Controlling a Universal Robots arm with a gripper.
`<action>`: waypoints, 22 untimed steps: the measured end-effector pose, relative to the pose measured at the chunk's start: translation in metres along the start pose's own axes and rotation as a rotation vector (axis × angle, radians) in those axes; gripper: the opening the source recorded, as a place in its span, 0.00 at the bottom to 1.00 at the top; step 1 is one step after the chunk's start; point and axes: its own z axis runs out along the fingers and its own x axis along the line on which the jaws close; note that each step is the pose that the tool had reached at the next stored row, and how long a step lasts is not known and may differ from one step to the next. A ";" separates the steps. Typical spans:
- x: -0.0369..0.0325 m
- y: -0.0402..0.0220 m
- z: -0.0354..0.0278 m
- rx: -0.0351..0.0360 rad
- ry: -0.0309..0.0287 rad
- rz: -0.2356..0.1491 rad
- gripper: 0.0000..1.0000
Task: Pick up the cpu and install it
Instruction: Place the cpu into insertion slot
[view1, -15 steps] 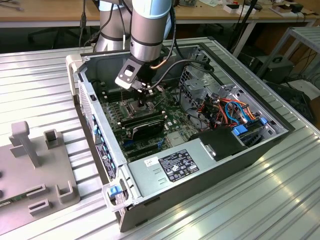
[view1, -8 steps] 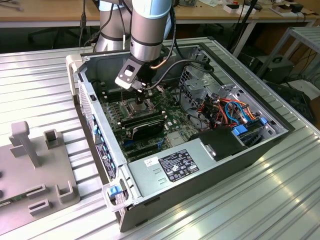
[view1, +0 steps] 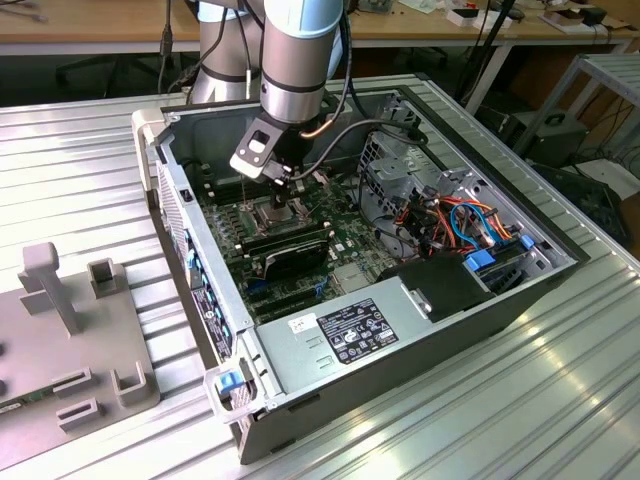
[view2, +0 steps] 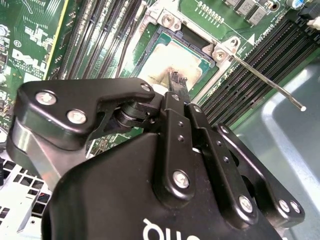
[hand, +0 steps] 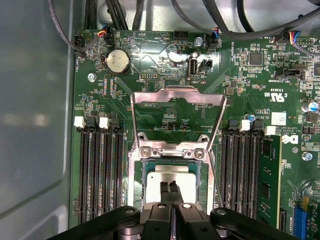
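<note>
The cpu (hand: 186, 181) is a silver square lying flat in its socket on the green motherboard (hand: 165, 75), also seen in the second wrist view (view2: 172, 59). The socket's metal load plate (hand: 176, 97) is swung open and its thin lever (view2: 265, 80) stands free. My gripper (hand: 168, 191) is shut, its two black fingertips (view2: 177, 82) pressed together right over the middle of the cpu, touching or almost touching it. In the exterior view the gripper (view1: 283, 197) reaches down into the open computer case (view1: 400, 345).
Black memory slots (hand: 100, 170) flank the socket on both sides. A memory stick (view1: 285, 243), power supply (view1: 350, 335), drive cage and coloured cables (view1: 465, 225) crowd the case. A grey fixture (view1: 70, 330) sits on the ribbed metal table at the exterior view's left.
</note>
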 end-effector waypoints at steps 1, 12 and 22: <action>0.0000 -0.0001 0.0009 0.0000 -0.0001 0.000 0.11; 0.0000 -0.0004 0.0019 0.0001 -0.0002 0.000 0.11; -0.0002 -0.0009 0.0084 0.0005 -0.0008 0.000 0.11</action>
